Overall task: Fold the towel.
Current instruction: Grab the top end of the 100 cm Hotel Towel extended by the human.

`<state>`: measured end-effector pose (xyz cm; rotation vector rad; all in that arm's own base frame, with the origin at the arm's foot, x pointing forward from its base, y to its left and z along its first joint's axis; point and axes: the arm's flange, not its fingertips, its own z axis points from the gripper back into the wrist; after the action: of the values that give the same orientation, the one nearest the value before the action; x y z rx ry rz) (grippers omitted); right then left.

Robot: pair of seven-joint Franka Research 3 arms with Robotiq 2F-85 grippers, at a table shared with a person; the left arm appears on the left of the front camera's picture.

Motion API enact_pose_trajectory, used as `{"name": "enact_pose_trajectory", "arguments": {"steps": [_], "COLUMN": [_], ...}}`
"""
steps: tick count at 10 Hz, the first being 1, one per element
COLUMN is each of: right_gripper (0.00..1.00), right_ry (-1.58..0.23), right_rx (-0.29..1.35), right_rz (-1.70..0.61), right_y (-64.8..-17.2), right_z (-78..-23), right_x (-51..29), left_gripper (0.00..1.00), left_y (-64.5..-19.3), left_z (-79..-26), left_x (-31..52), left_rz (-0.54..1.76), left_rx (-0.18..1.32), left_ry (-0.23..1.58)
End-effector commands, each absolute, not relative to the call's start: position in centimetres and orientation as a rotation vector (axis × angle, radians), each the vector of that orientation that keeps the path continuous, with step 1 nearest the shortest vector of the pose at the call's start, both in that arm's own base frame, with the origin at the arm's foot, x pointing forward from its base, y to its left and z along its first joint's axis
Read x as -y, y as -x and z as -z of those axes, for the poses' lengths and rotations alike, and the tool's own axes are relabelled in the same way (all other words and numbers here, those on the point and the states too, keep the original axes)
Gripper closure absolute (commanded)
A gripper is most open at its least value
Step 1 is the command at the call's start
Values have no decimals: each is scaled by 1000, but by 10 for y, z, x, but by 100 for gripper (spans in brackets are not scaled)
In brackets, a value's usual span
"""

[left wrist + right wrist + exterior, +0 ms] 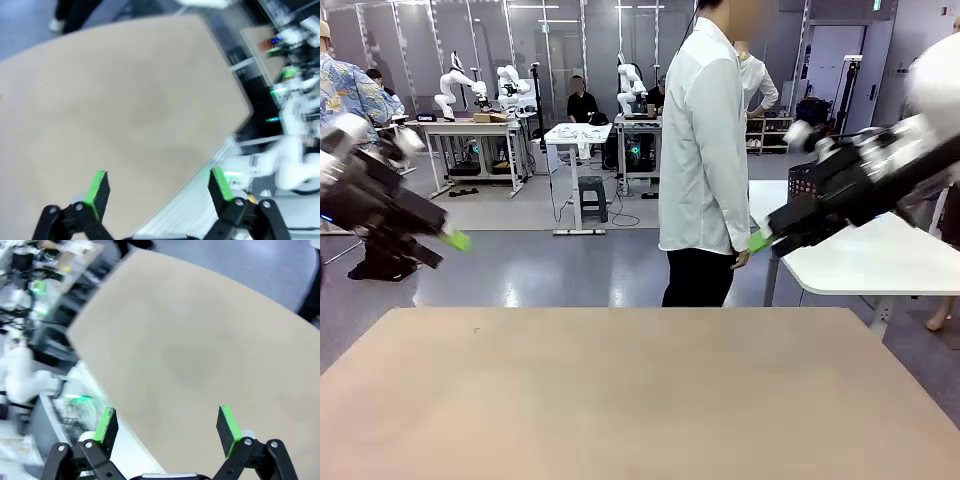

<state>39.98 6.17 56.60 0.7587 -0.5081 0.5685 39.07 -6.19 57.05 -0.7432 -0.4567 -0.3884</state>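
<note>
Hovering over the worktop (640, 400), left tool (455, 240) and right tool (758, 241) both spread wide.
Green pads (98, 186) stand far apart on each, nothing held between them, neither touching the tan surface.

Front view across table (620, 400), wrist views high above, sharing it

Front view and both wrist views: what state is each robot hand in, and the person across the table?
left hand: open, holding nothing, raised above the table.
right hand: open, holding nothing, raised above the table.
person: standing at the far side of the table, turned sideways, arm hanging down.
</note>
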Motion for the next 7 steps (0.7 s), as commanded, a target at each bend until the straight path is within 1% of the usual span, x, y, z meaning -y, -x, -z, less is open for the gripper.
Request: {"name": "enact_pose_trajectory", "arguments": {"steps": [1,2,3,4,6,7], "right_gripper": [0,0,0,0,0,0], "right_ry": [-1016,-1103,-1109,-1149,-1204,-1197], "right_rx": [485,553,577,656,786,820], "right_rz": [-410,-335,-297,-181,-85,-42], "right_y": [-391,-370,-354,-329,-287,-270], "right_z": [-560,-559,-558,-555,-551,-548], "right_x": [1,46,72,113,164,179], "left_gripper": [0,0,0,0,0,0], "left_y": [-383,-367,-344,-317,-275,-260], "left_z": [-571,-573,-575,-576,-574,-567], "left_x": [0,-29,-65,-102,-155,-172], "left_rz": [164,97,37,-59,-226,-295], "left_rx": [432,476,541,623,781,826], "left_ry": [1042,1110,1175,1208,1213,1214]}}
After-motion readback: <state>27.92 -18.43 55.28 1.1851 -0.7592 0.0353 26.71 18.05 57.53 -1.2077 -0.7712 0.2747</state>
